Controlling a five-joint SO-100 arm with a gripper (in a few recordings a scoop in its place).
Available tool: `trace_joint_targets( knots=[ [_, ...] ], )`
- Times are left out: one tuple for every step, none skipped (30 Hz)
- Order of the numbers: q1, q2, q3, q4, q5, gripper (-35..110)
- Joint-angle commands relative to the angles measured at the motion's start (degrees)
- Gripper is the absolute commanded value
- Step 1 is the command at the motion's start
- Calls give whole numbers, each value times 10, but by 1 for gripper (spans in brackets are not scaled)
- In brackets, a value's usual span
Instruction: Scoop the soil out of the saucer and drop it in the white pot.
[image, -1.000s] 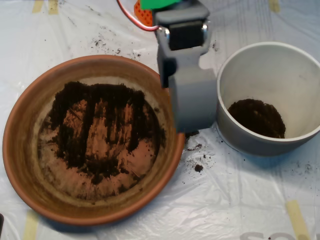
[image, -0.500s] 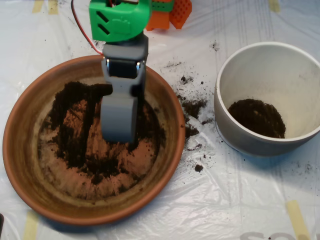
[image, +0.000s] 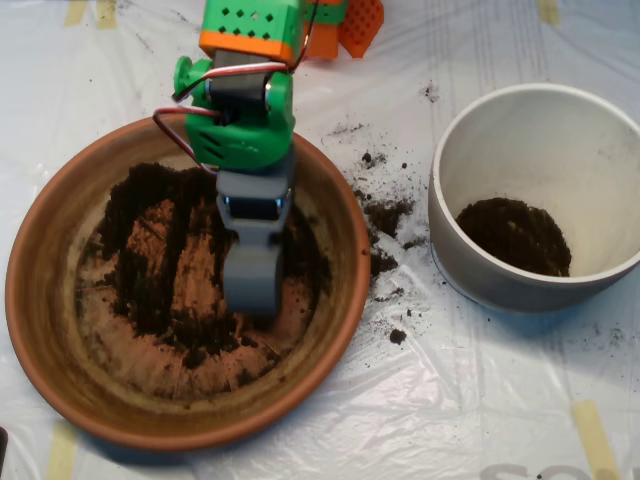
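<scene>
While dark, crumbly soil (image: 150, 250) is spread in streaks across the terracotta saucer (image: 40, 300), the grey scoop (image: 250, 285) is lowered into it, its halves wide apart.

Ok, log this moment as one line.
scoop over saucer | soil in saucer | some soil in white pot | spill on sheet

counter (image: 300, 440): covered by wrinkled clear plastic sheet (image: 480, 400), glossy | tape strips (image: 597, 435): yellowish, under the sheet at near right, near left, far left and far right | dark corner (image: 3, 445): at near left edge, too small to tell | printed grey lettering (image: 520, 472): near edge, cut off
</scene>
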Motion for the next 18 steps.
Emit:
trace_joint_targets(
  knots=[
    [1, 22, -31, -7, -18, 40],
    [0, 19, -30, -9, -19, 39],
    [0, 16, -31, -11, -21, 38],
    [1, 12, -33, -11, -22, 37],
    [2, 7, -37, -11, -23, 35],
    [2, 4, -39, -11, -24, 34],
    [3, 2, -41, -11, -25, 32],
    [3, 1, -43, -9, -26, 31],
    [4, 1, -43, -9, -28, 30],
    [4, 1, -41, -10, -29, 29],
    [4, 2, -40, -11, -30, 27],
    [4, 2, -38, -11, -31, 26],
    [5, 4, -34, -13, -33, 25],
    [5, 9, -28, -16, -33, 24],
    [5, 17, -18, -18, -34, 24],
    [5, 29, -5, -25, -36, 24],
    [5, 43, 11, -35, -37, 23],
    [4, 54, 24, -42, -40, 23]
  ],
)
